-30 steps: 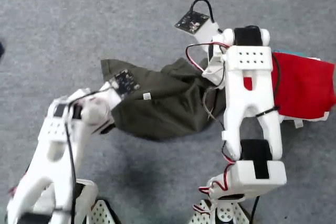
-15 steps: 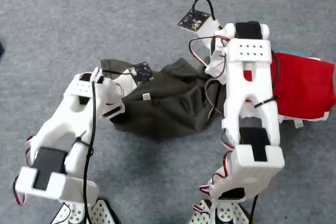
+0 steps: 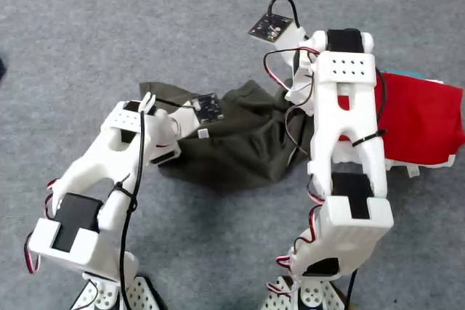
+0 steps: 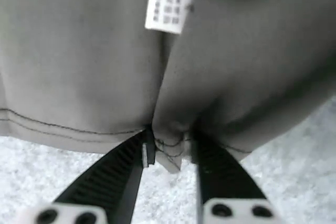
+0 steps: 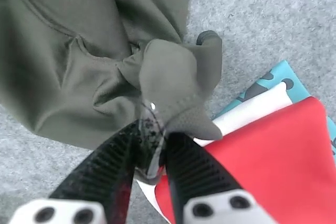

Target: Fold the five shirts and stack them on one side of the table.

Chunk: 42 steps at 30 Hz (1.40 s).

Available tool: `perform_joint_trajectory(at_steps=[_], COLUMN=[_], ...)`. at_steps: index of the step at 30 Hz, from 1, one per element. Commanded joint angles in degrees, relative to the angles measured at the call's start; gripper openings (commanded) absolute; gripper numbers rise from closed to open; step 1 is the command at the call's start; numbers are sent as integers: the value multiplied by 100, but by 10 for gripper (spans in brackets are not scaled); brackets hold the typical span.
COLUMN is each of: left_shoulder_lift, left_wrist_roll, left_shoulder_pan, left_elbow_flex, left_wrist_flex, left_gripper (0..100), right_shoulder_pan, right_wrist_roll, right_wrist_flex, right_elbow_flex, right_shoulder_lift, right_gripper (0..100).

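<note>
step: folding olive shirt (image 3: 240, 143), mid-bench (image 3: 87, 56), beside red-topped stack (image 3: 421, 121) | left end effector (image 4: 170, 150): closing on its hem | right end effector (image 5: 156, 135): clamped on bunched corner | next: probably carry both grips across together, cloth taut

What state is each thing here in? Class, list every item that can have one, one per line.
olive shirt: crumpled on the table, pinched at one spot
red shirt: folded, top of the stack
white shirt: under the red one, edge showing
teal patterned shirt: under the white one, edge showing
left gripper: closing on the olive shirt's hem
right gripper: shut on a bunched fold of the olive shirt
</note>
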Motion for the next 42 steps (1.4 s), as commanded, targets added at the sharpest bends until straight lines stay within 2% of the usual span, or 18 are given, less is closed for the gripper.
perform_joint_trajectory(at_steps=[1,8,11,14,21,28,31,36,39,42], left_shoulder_lift=[-88,-97,-97,-97,-176,-1064,-1538,-2400,-2857,-3218], left_wrist_roll=[255,677,870,1020,1116,1160,1336,1600,1635,1512], left_shoulder_pan=[84,84,145,242,215,154,-13,-796,-1420,-2000], left_elbow_flex=[-48,-523,-699,-796,-787,-804,-813,-1270,-1771,-1982], left_wrist_flex=[9,835,1099,1389,1477,2004,2189,2760,3288,3727], left_gripper=[84,79,32,30,29,28,28,28,29,29], right_shoulder_pan=[9,9,9,9,18,26,132,246,202,193], right_wrist_roll=[18,18,18,18,18,9,-457,-2066,-2523,-2725], right_wrist_flex=[-53,-53,-53,-44,-53,-35,141,-149,-334,-334], right_elbow_flex=[-242,-242,-242,-242,-242,-435,-875,-1648,-1657,-1631], right_shoulder_lift=[-31,-31,-31,-31,-31,-66,-75,-22,-57,-48], right_gripper=[15,15,15,15,15,16,87,289,361,387])
